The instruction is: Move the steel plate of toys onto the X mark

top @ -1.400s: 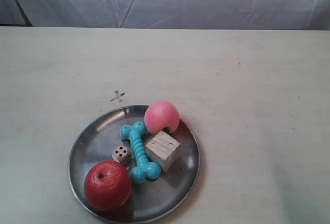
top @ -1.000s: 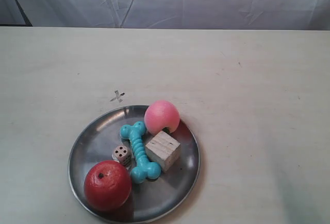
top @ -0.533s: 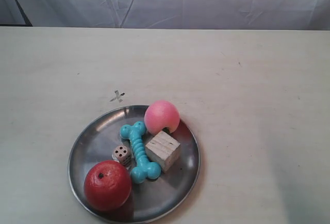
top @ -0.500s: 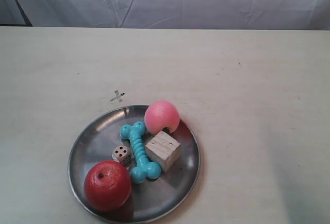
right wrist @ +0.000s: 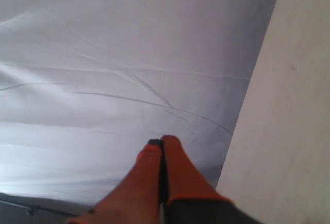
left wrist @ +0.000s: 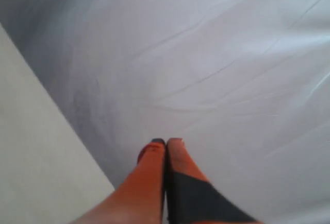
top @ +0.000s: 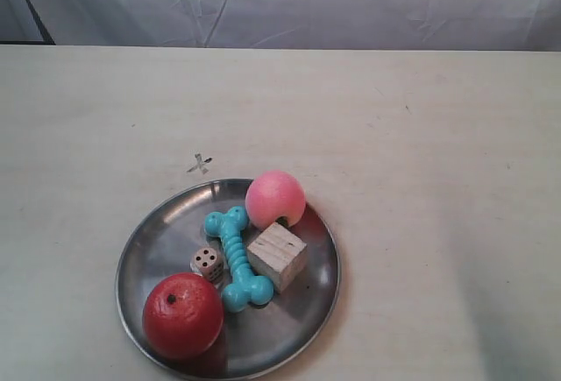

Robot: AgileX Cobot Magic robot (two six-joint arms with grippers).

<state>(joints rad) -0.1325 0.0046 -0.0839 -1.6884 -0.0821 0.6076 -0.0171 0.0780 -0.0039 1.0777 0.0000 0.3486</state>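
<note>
The steel plate (top: 166,232) rests on the cream table near its front edge in the exterior view. On it lie a red apple-like ball (top: 182,315), a pink ball (top: 275,199), a teal bone (top: 237,258), a pale wooden cube (top: 277,256) and a spotted die (top: 208,264). The X mark (top: 201,165) is drawn just beyond the plate's far rim, apart from it. Neither arm shows in the exterior view. My left gripper (left wrist: 166,141) and right gripper (right wrist: 161,141) are both shut with nothing between the orange fingers, facing the white cloth.
A wrinkled white cloth backdrop (top: 289,4) hangs behind the table's far edge. Bare cream tabletop (top: 421,153) stretches to the plate's right and beyond it. Each wrist view shows a strip of table edge, as with the tabletop (right wrist: 289,131).
</note>
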